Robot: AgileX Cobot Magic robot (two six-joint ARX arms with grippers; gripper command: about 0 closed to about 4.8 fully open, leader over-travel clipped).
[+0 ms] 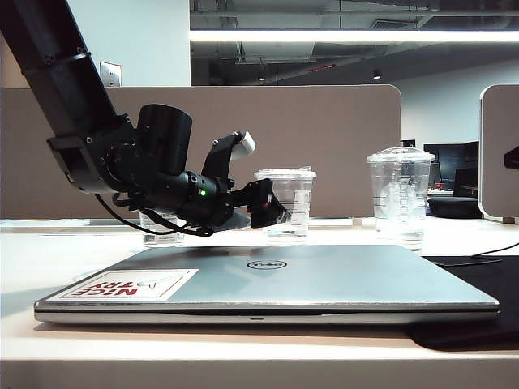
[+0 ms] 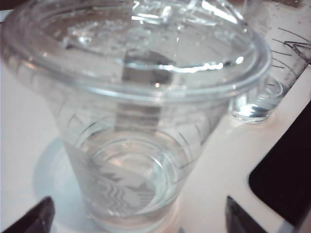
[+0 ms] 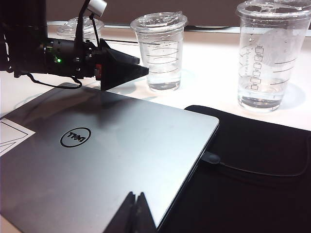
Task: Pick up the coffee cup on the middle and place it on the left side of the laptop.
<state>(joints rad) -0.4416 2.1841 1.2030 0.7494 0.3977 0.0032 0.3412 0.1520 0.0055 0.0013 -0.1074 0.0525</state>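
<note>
Left arm (image 1: pixel 73 105): black, descends from the upper left of the exterior view, wrist bent so the left end effector (image 1: pixel 272 212) points level across the table (image 1: pixel 73 259) toward the coffee cup (image 1: pixel 285 203). Jaws spread wide, nothing between them; the left wrist view shows one dark fingertip (image 2: pixel 36 217) at each side of the cup base, apart from it.

Coffee cup: clear plastic, flat clear lid, black lines on its side; stands upright on the white table behind the laptop (image 1: pixel 268 279), middle of three cups. A little clear liquid sits at its bottom.

Right end effector (image 3: pixel 133 213): seen mainly in the right wrist view, over the near edge of the laptop lid, fingers pressed together, gripping nothing.

Laptop: silver-grey Dell, closed, flat on the table; its right part lies on a black mat (image 3: pixel 252 170).

View differences: the red-and-white "NICE TRY" sticker (image 1: pixel 130 285) is legible in the exterior view only; the right wrist view cuts it to a corner. The left wrist view alone shows the pale logo print on the cup wall.

Partly hidden: small clear cup (image 1: pixel 162 227), mostly behind the left arm. Tall domed-lid cup (image 1: pixel 400 197) stands on the right, clear of the arm; the left wrist view crops it.
</note>
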